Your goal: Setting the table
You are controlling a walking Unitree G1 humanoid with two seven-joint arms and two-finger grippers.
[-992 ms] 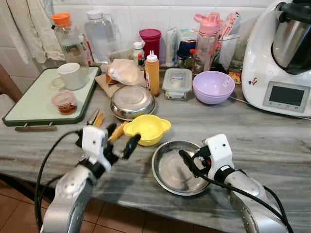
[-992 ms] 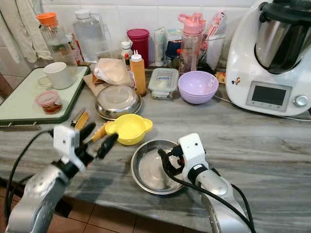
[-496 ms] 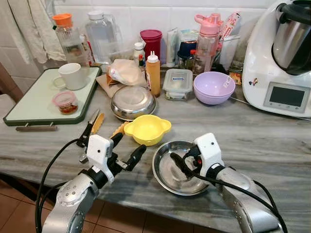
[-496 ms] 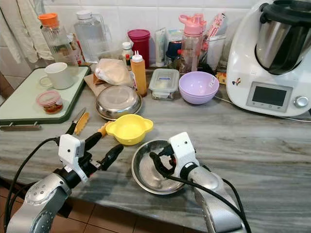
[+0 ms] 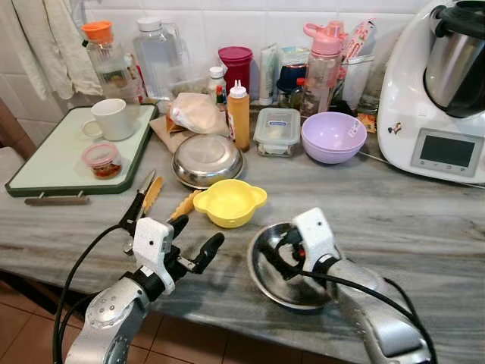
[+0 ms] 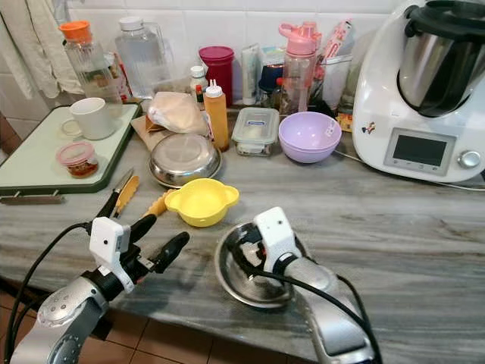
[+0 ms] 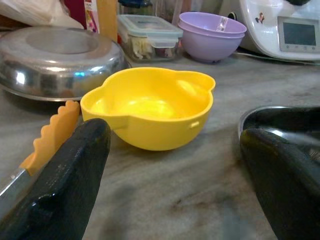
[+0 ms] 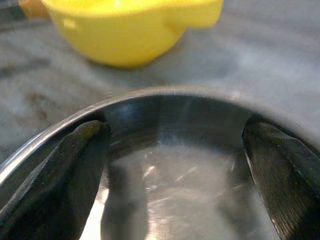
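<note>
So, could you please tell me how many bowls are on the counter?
5: a yellow bowl mid-counter, a steel bowl under the right gripper, an upturned steel bowl behind the yellow one, and two stacked purple bowls near the appliance. The clutter may hide others.

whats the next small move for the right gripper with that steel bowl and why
Probably shift the right gripper so one finger goes outside the rim, then close. In the right wrist view both fingers are spread open inside the steel bowl, gripping nothing. The left gripper hovers open near the yellow bowl, so it isn't helping.
</note>
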